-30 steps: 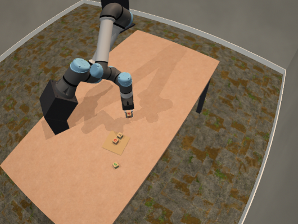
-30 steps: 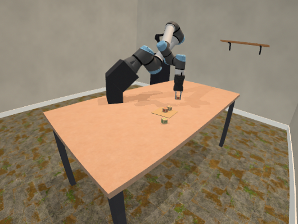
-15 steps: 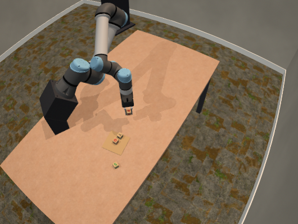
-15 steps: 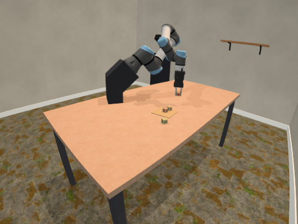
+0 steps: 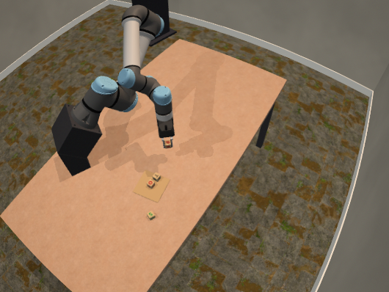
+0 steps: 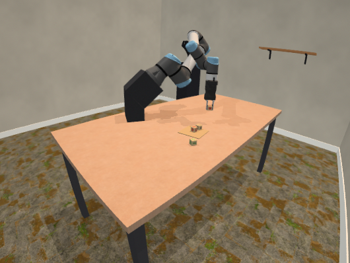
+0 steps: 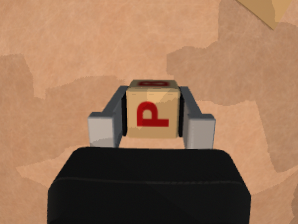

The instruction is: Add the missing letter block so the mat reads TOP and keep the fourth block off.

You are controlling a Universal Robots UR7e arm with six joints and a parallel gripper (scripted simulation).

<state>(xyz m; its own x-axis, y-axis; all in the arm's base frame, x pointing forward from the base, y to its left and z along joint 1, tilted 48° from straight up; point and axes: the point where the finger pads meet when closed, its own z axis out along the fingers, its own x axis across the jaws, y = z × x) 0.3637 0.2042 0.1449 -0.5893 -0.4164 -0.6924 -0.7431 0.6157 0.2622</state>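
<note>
My gripper (image 7: pixel 153 101) is shut on a wooden block with a red P (image 7: pixel 153 115) and holds it above the table, away from the mat. It also shows in the top view (image 5: pixel 167 143) and the exterior view (image 6: pixel 209 108). The tan mat (image 5: pixel 151 186) lies flat on the table and carries two blocks side by side: one with a red O (image 5: pixel 150 183) and one with a dark T (image 5: pixel 156 177).
A fourth block with a green letter (image 5: pixel 150 215) lies on the table off the mat, near the table's front edge; it also shows in the exterior view (image 6: pixel 193 142). The robot's black base (image 5: pixel 75 137) stands at the left of the table.
</note>
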